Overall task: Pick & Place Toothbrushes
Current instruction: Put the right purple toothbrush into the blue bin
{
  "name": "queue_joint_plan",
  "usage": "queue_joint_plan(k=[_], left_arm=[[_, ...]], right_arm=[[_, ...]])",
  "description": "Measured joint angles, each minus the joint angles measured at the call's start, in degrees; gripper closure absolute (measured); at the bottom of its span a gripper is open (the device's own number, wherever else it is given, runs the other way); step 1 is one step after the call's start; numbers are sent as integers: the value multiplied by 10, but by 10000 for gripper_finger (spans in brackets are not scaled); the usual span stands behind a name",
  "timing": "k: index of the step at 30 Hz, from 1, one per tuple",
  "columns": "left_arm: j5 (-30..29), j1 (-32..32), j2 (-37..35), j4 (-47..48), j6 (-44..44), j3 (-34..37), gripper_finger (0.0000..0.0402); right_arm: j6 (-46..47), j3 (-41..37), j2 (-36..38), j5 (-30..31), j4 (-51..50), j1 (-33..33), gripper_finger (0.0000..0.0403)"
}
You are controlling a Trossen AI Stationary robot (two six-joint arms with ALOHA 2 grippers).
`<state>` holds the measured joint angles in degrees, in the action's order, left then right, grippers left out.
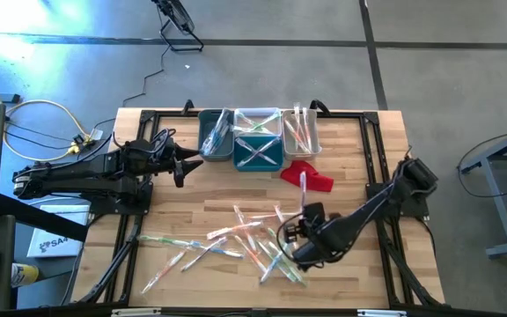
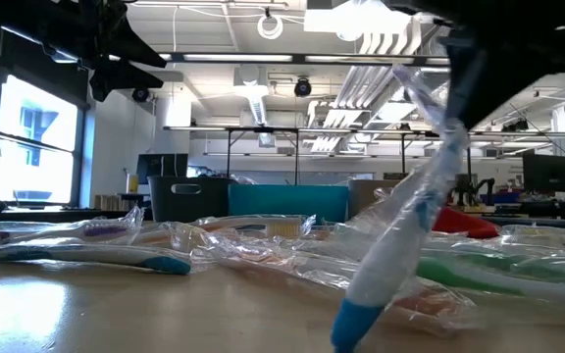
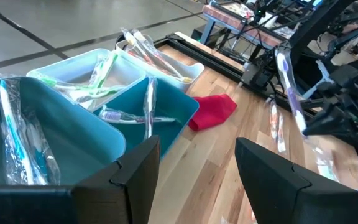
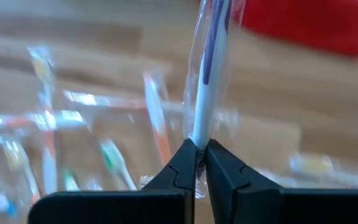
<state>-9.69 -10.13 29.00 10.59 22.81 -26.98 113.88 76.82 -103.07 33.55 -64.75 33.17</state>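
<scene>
Partly done: several wrapped toothbrushes already in the bins (image 1: 258, 150), many still scattered on the table (image 1: 183, 202). Right gripper (image 4: 200, 163) clamped on a purple-and-white toothbrush (image 4: 207, 74), lifted above the pile (image 1: 236, 242). Left gripper (image 3: 197, 163) parked open beside the bins.

Wooden table (image 2: 116, 314) in foreground, seen at surface level. Wrapped toothbrush (image 2: 410, 230) with white handle and blue end, tilted, blue end low near tabletop, upper end rising to dark gripper (image 2: 488, 49) at top right. Second dark arm (image 2: 106, 39) at top left, clear of table. Loose wrapped toothbrushes (image 2: 263, 245) lying flat across table; one blue-tipped (image 2: 96, 257) at left, one green (image 2: 498, 270) at right. Behind: dark bin (image 2: 189, 199), teal bin (image 2: 287, 203), red cloth (image 2: 464, 221). Beyond: windows, ceiling pipes, desks, monitors.
</scene>
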Motion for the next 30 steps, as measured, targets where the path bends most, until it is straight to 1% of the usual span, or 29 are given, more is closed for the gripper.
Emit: queue_joint_plan(k=[3, 6, 9, 13, 19, 26, 30], left_arm=[[0, 0, 0, 0, 0, 0, 196], [0, 0, 0, 0, 0, 0, 196], [0, 0, 0, 0, 0, 0, 196], [0, 0, 0, 0, 0, 0, 196], [0, 0, 0, 0, 0, 0, 196], [0, 0, 0, 2, 0, 0, 196], [0, 0, 0, 3, 0, 0, 196]], right_arm=[[-26, 0, 0, 33, 13, -16, 393], [-62, 0, 0, 27, 28, -29, 393], [-93, 0, 0, -7, 42, -40, 393], [-120, 0, -3, -85, 50, -55, 393], [-153, 0, -15, -158, 52, -64, 393], [-176, 0, -48, -193, 63, -79, 393], [-196, 0, -65, -230, 74, -90, 393]])
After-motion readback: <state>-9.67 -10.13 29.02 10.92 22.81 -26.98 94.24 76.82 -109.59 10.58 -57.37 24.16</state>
